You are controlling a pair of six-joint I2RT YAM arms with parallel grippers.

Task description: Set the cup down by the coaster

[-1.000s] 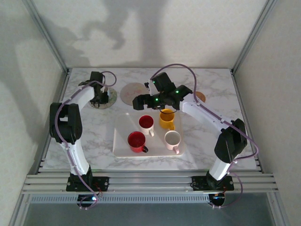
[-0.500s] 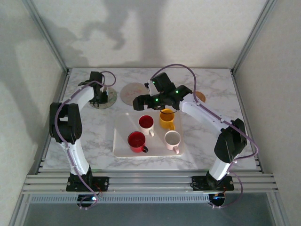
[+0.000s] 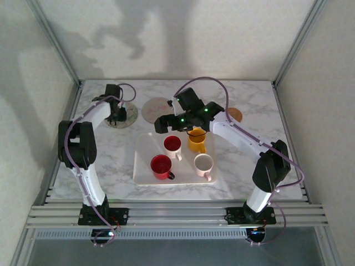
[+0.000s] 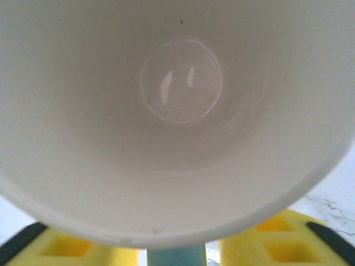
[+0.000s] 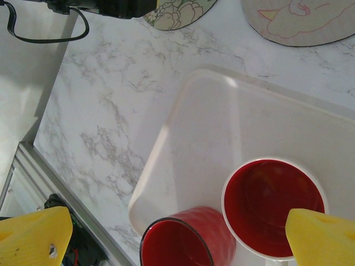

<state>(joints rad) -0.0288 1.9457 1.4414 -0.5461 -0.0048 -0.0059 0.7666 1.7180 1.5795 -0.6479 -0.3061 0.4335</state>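
The white cup is seen mouth-on from the left wrist, its empty glazed bottom facing the camera. Its rim lies just ahead of the two yellow pads of the left hand. That hand is opening to release the cup. From above, the cup is placed at the far left of the marble counter, at the floral coaster. Whether it stands on the coaster or just beside it cannot be made out.

A second, pinkish coaster lies near the first, to its right, and a small brown coaster lies well apart, further right.

Nearer the arm bases, a white tray carries four cups: a red-lined cup, a red cup, a yellow cup and a pale cup.

The right hand is held above the tray's far left part. Its yellow fingers are spread wide and nothing is grasped between them.
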